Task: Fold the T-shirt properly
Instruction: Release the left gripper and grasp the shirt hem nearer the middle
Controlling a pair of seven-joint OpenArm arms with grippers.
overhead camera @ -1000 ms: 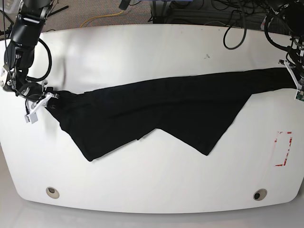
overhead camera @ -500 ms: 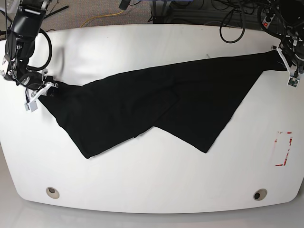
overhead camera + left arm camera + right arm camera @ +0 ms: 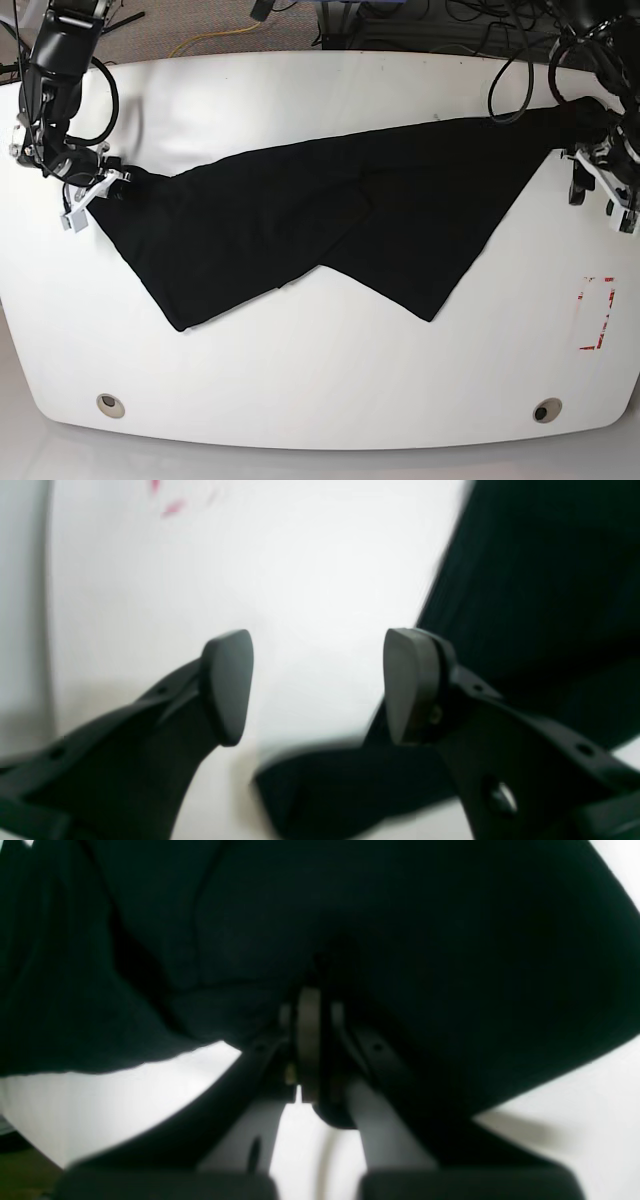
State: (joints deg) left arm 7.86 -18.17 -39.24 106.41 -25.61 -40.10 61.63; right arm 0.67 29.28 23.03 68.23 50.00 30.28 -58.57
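Note:
The black T-shirt (image 3: 330, 220) lies stretched across the white table (image 3: 320, 380) as a long band with two points hanging toward the front. My right gripper (image 3: 85, 200) is shut on its left end; in the right wrist view the fingers (image 3: 307, 1005) pinch the dark T-shirt (image 3: 400, 915). At the table's right edge my left gripper (image 3: 600, 203) stands open, just past the shirt's right end. In the left wrist view the left gripper (image 3: 315, 685) holds nothing. There the T-shirt (image 3: 525, 580) lies beside the right finger, with a corner of it below the jaws.
A red-outlined rectangle (image 3: 598, 312) is marked on the table near the right edge. Two round holes (image 3: 111, 404) (image 3: 547, 409) sit near the front edge. Cables (image 3: 500, 70) lie beyond the back edge.
My left gripper has opened and let go of the shirt's right end, then drawn away toward the front. The shirt's right end now rests farther back. The right gripper has shifted slightly toward the back, still gripping.

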